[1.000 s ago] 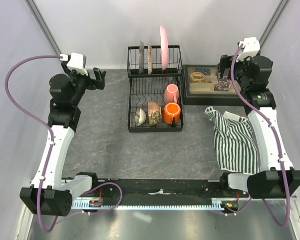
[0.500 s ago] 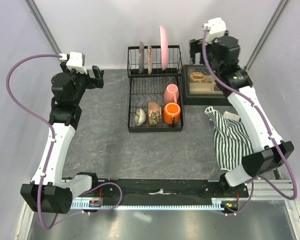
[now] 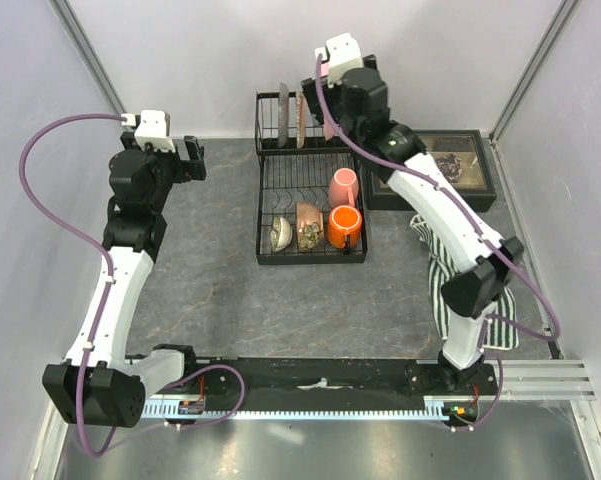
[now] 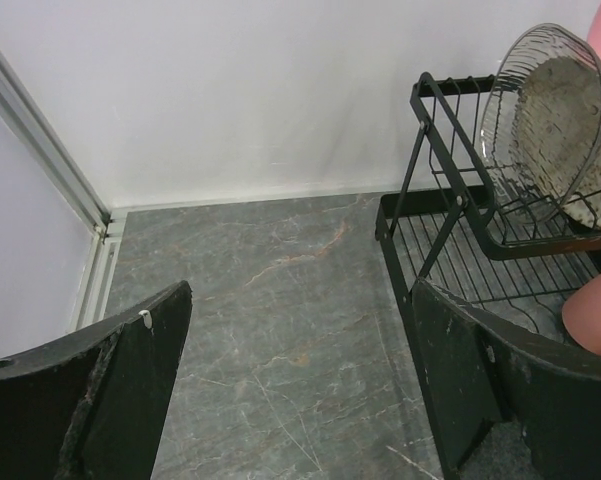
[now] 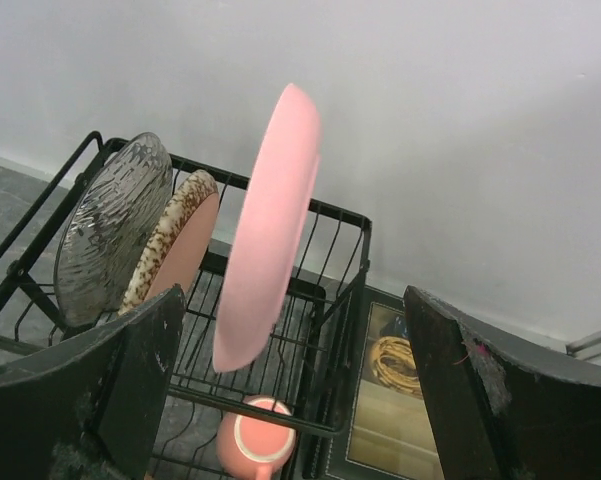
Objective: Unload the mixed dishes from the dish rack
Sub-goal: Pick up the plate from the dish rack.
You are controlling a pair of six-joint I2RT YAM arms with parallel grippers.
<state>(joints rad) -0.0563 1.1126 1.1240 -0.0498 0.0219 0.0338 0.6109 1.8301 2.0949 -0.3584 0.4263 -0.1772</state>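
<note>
The black dish rack [image 3: 310, 205] stands at the table's back middle. Its upright back section holds a grey glassy plate [image 5: 115, 240], a speckled plate [image 5: 175, 245] and a pink plate [image 5: 270, 230]. The lower basket holds a pink mug [image 3: 343, 187], an orange mug [image 3: 344, 225], a brown bowl [image 3: 309, 226] and a small pale bowl [image 3: 279, 235]. My right gripper [image 5: 300, 390] is open and empty, just in front of the pink plate, not touching it. My left gripper [image 4: 300, 390] is open and empty over bare table left of the rack [image 4: 450, 240].
A dark tray of trinkets [image 3: 450, 170] sits right of the rack, against its side. A striped cloth [image 3: 460, 270] lies at the right, partly under the right arm. Walls close the back and both sides.
My right arm has swung left from over the trinket tray to in front of the rack's back section. The left arm has barely moved.
</note>
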